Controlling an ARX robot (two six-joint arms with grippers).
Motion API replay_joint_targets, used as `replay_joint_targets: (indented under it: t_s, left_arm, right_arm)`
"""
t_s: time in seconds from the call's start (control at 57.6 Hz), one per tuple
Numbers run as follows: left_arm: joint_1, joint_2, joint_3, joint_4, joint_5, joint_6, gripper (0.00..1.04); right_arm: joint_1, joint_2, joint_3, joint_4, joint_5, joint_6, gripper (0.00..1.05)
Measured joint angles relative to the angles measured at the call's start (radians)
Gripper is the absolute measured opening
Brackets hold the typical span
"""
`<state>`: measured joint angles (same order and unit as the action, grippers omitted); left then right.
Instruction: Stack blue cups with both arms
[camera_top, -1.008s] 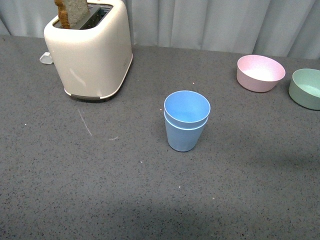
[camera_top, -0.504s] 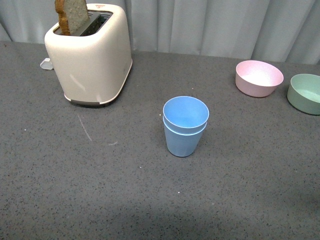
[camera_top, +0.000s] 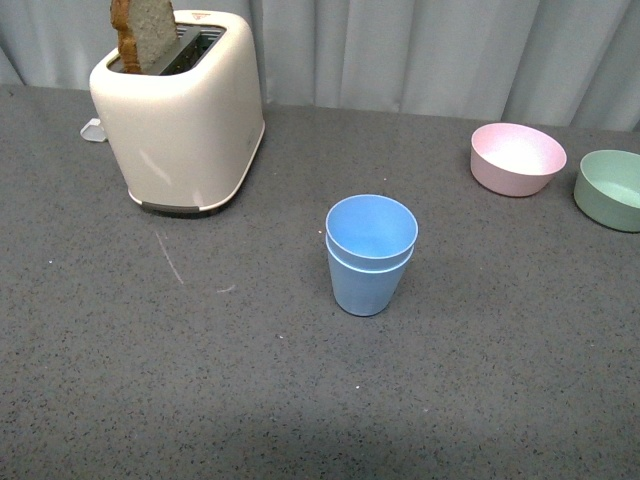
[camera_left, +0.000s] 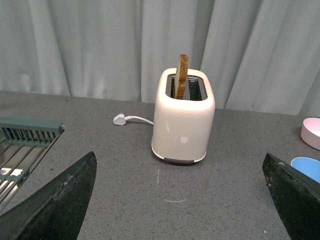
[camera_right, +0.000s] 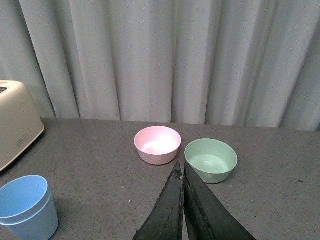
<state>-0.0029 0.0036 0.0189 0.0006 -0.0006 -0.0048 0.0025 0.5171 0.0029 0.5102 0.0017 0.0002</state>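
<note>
The two blue cups (camera_top: 371, 254) stand upright in the middle of the grey table, one nested inside the other. The stack also shows in the right wrist view (camera_right: 27, 207) and its rim at the edge of the left wrist view (camera_left: 306, 167). Neither arm shows in the front view. My left gripper (camera_left: 180, 167) is open and empty, its fingers (camera_left: 65, 200) wide apart, raised over the table and facing the toaster. My right gripper (camera_right: 182, 170) is shut on nothing, raised above the table, away from the cups.
A cream toaster (camera_top: 180, 110) with a slice of bread (camera_top: 143, 25) stands back left, its plug (camera_left: 120, 119) behind it. A pink bowl (camera_top: 517, 158) and a pale green bowl (camera_top: 609, 188) sit back right. A dish rack (camera_left: 25, 145) lies at the left. Curtains hang behind the table.
The front view has shifted slightly, so everything sits a little lower in the picture. The stacked cups have not moved on the table.
</note>
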Motion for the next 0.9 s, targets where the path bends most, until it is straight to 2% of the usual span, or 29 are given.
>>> replay_joint_targets:
  t_s: [0.313,0.903]
  left_arm:
    - [0.0,0.0,0.0,0.0,0.0,0.0,0.98]
    - [0.0,0.0,0.0,0.0,0.0,0.0,0.98]
  right_arm:
    - [0.0,-0.181,0.0,-0.171,0.0,0.0,0.01]
    - [0.0,-0.354,0.0,-0.344,0.0,0.0,0.01]
